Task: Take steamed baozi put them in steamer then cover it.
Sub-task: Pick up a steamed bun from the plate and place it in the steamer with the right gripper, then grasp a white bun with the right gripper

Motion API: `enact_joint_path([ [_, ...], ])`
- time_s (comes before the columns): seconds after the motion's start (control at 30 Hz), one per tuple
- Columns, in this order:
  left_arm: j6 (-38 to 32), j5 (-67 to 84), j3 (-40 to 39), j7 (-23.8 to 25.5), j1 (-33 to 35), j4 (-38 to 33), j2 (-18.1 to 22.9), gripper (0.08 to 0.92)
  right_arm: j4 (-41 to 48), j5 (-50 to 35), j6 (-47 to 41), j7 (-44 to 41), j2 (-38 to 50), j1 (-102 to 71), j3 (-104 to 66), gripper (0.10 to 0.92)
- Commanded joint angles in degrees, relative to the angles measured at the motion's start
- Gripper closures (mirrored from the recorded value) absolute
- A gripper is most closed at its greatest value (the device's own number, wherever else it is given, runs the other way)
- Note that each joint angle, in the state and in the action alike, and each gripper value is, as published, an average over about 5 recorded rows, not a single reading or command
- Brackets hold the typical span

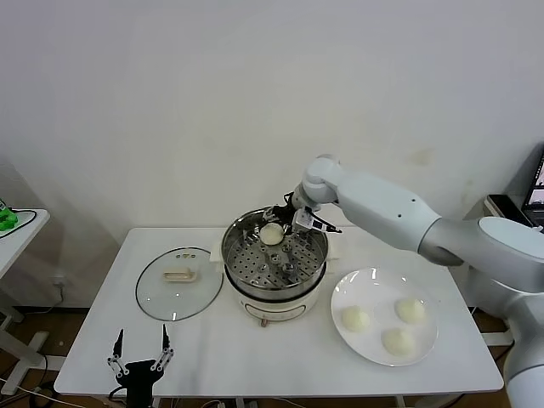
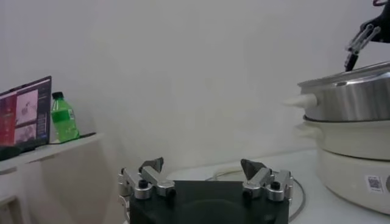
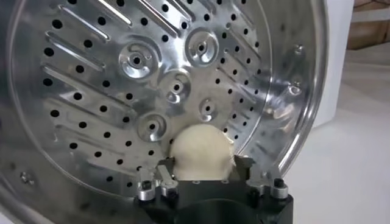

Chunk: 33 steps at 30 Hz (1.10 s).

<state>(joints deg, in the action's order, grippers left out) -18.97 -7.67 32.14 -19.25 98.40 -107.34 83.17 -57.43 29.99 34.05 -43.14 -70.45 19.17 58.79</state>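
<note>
White table carries three things. Glass cover lies left, steamer centre. Plate right.

Cream-white baozi, shiny perforated steel steamer

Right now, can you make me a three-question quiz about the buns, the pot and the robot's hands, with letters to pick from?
1. Where is the glass lid?
A. On the steamer
B. On the table, on the steamer's left
C. On the plate

2. How many baozi lie on the white plate?
A. One
B. Three
C. Five

3. How are the right gripper's jaws?
A. Open around a baozi
C. Holding the lid
B. Shut and empty

Answers: 1 B, the lid lies flat beside the steamer. 2 B, three buns sit on the plate; a fourth baozi is in the steamer. 3 A, the fingers stand either side of that bun.
</note>
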Motion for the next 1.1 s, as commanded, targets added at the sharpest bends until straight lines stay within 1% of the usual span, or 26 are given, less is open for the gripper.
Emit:
enact_joint_path([
  [0.03, 0.0, 0.0, 0.0, 0.0, 0.0, 0.0, 0.0, 0.177, -8.3, -6.0, -3.1, -1.7, 4.6, 3.9, 1.9, 0.206],
  [0.2, 0.0, -0.2, -0.6, 0.0, 0.1, -0.1, -0.1, 0.177, -17.4, -17.6, -11.2, -4.1, 13.0, 13.5, 6.5, 0.203],
  [0.33, 0.0, -0.4, -1.3, 0.0, 0.2, -0.4, -0.6, 0.177, -21.1, -24.1, -17.0, -5.9, 19.6, 20.5, 11.6, 0.202],
  [0.5, 0.1, -0.6, -2.1, 0.1, 0.4, -1.2, -1.3, 0.177, -25.1, -31.5, -25.2, -8.4, 27.1, 25.0, 17.6, 0.203],
  [0.7, 0.1, -0.6, -2.8, 0.2, 0.3, -1.4, -2.2, 0.177, -29.6, -33.0, -33.1, -11.3, 36.0, 24.1, 22.0, 0.203],
  [0.87, 0.2, -0.6, -3.1, 0.2, -0.3, -1.2, -2.6, 0.177, -32.0, -33.6, -37.7, -13.3, 42.8, 18.8, 21.8, 0.202],
  [1.0, 0.3, -0.6, -3.2, 0.3, -0.7, -1.0, -2.7, 0.177, -33.2, -34.0, -39.8, -14.1, 45.7, 13.3, 19.9, 0.203],
  [1.1, 0.3, -0.7, -3.2, 0.3, -0.9, -0.9, -2.8, 0.177, -34.1, -36.2, -41.1, -13.6, 46.0, 9.4, 18.6, 0.203],
])
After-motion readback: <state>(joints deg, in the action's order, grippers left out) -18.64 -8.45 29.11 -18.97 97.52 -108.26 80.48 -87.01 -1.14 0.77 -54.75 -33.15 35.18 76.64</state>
